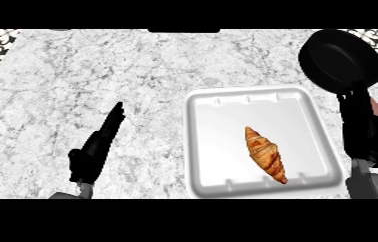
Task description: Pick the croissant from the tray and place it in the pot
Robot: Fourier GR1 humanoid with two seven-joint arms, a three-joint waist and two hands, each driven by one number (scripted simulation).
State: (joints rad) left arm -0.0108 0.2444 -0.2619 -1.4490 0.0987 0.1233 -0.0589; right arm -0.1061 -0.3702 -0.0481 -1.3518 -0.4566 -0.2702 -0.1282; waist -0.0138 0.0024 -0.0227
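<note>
1. Since the croissant (266,154) lies in the white tray (214,151), right of centre in the frame and toward the tray's lower right part, the coming move turns on which hand stands closer to it: the right hand (356,117), at the right edge of the frame, is just beside the tray's right rim, with the croissant to its left and somewhat lower in the frame
2. Croissant, long axis: runs from upper left to lower right, steeply, with the narrow tip toward the top of the frame and the other end near the tray's lower rim; it lies flat and touches no hand
3. Right hand, state: dark against the dark pot, fingers pointing toward the top of the frame; whether they are straight or curled I cannot tell; it appears to hold nothing
4. Left hand (100,146), state: lower left of the frame, to the left of the tray, fingers straight and held together, pointing to the upper right, holding nothing; well apart from the croissant
5. Pot (336,58), place: upper right of the frame, just above the tray's upper right corner, its handle (351,93) reaching down toward the right hand
6. Count: one croissant, one tray, one pot, two hands; all on one marbled counter (111,71)
7. Judgement: the right hand is the better placed for the pick, reaching left across the tray's rim
</note>
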